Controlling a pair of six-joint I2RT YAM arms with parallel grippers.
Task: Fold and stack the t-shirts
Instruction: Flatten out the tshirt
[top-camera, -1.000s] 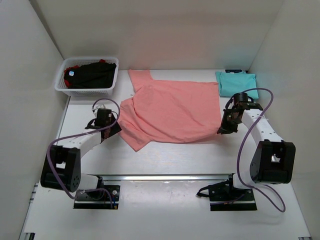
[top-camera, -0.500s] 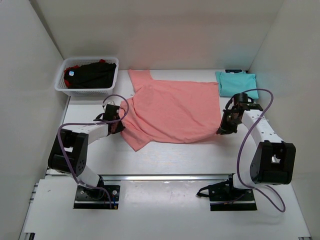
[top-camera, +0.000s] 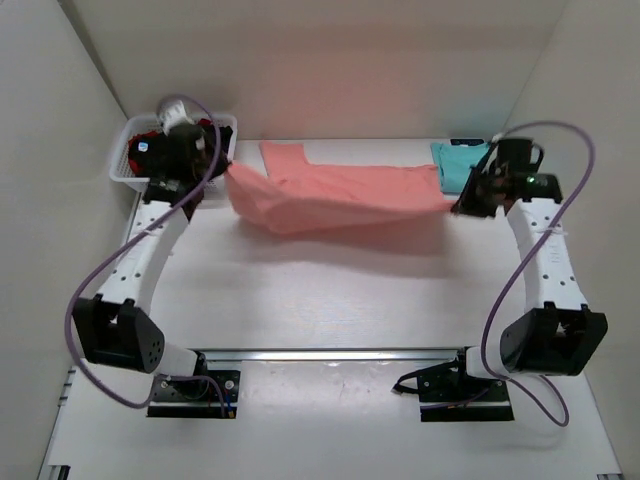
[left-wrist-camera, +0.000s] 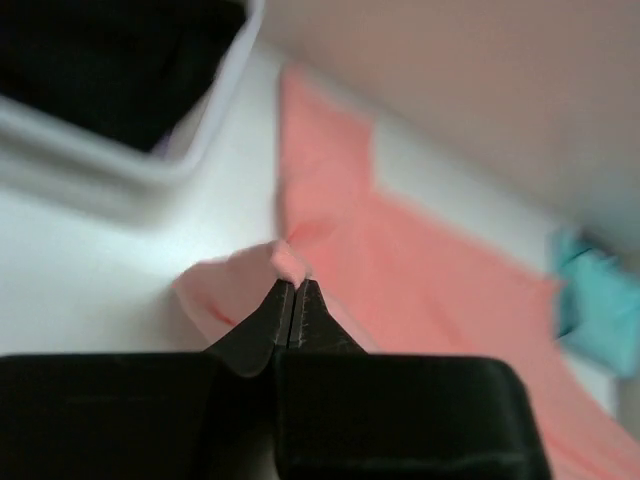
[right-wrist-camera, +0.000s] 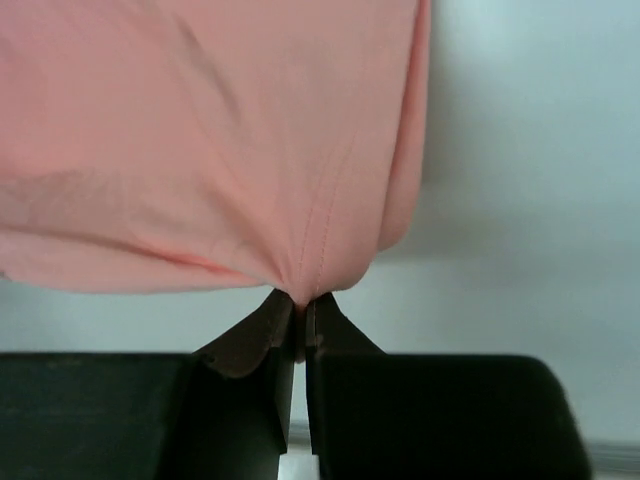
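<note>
- Salmon-pink t-shirt (top-camera: 340, 190): I see it raised off the white table (top-camera: 330, 300) at both ends and strung between the two arms across the far half of the table. The middle sags in a shallow band. One sleeve at the far left appears to rest on the surface.
- Left gripper (left-wrist-camera: 293, 300): jaws are pinched together on a small peak of pink cloth at the shirt's left end, just beside the white mesh basket (top-camera: 170, 182).
- Right gripper (right-wrist-camera: 300, 312): jaws are closed on a gathered point at the shirt's right end. A seam line runs up from the pinch and the fabric fans out from it.
- Cloth surface: plain, with soft folds radiating from each grip. A shadow lies on the table beneath the raised span.
- Teal t-shirt (top-camera: 462, 165): I see it folded at the far right corner, just behind the right gripper.
- Black t-shirt (top-camera: 185, 145): bundled inside the basket at the far left corner.
</note>
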